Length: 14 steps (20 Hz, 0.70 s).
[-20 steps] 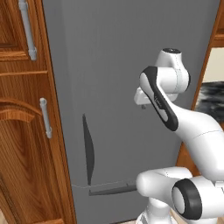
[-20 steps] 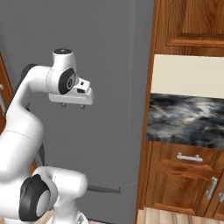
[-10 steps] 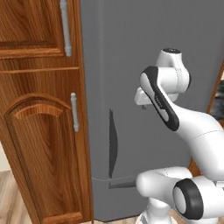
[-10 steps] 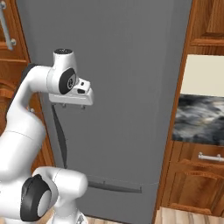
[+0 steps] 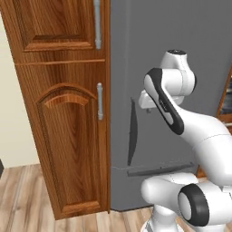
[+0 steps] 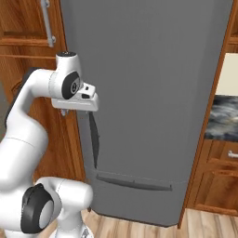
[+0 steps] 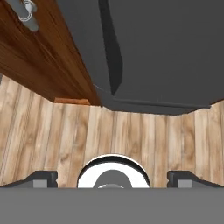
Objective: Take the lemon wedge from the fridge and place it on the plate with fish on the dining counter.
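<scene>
Base view shifted since a second ago: fridge (image 5: 181, 68) now centred, wooden cupboard (image 5: 68, 113) filling the left of the left base frame, so backing away from the fridge, not yet reaching. Door shut, curved handle (image 5: 131, 131) at centre; lemon wedge presumably inside, hidden. Gripper (image 7: 112, 178) spread wide, holding nothing, pointing down at plank floor (image 7: 57, 135). Cupboard edge flush against the fridge's side, leaving little room there; open floor in the lower frame for backing off while swinging the door.

Fridge (image 5: 172, 41) matt grey; cupboard (image 5: 63, 113) glossy wood.
</scene>
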Available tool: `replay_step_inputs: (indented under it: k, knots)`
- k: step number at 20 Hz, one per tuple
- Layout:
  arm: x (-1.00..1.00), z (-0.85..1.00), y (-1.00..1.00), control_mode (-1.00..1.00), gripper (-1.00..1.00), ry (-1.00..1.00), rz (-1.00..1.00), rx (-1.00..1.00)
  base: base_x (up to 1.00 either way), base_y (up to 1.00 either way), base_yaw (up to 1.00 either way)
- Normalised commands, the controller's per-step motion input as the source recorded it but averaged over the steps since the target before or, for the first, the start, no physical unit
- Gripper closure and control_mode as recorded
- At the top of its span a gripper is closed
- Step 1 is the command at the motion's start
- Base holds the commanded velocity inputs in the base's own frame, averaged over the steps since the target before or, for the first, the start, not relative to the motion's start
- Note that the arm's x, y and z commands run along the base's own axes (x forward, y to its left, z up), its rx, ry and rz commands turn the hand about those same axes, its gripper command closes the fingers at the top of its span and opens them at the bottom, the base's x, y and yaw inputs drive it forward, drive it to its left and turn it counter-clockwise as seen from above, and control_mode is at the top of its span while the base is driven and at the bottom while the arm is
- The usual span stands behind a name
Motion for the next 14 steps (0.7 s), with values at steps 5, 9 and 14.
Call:
replay_step_inputs:
  k: [5, 9, 14]
  knots:
    - [0.00, 0.00, 0.00, 1.00, -1.00, 0.00, 0.00, 0.00, -0.68, 0.20, 0.00]
    - [0.00, 0.00, 0.00, 1.00, -1.00, 0.00, 0.00, 0.00, -0.51, 0.16, 0.00]
    - [0.00, 0.00, 0.00, 1.00, -1.00, 0.00, 0.00, 0.00, -0.41, 0.07, 0.00]
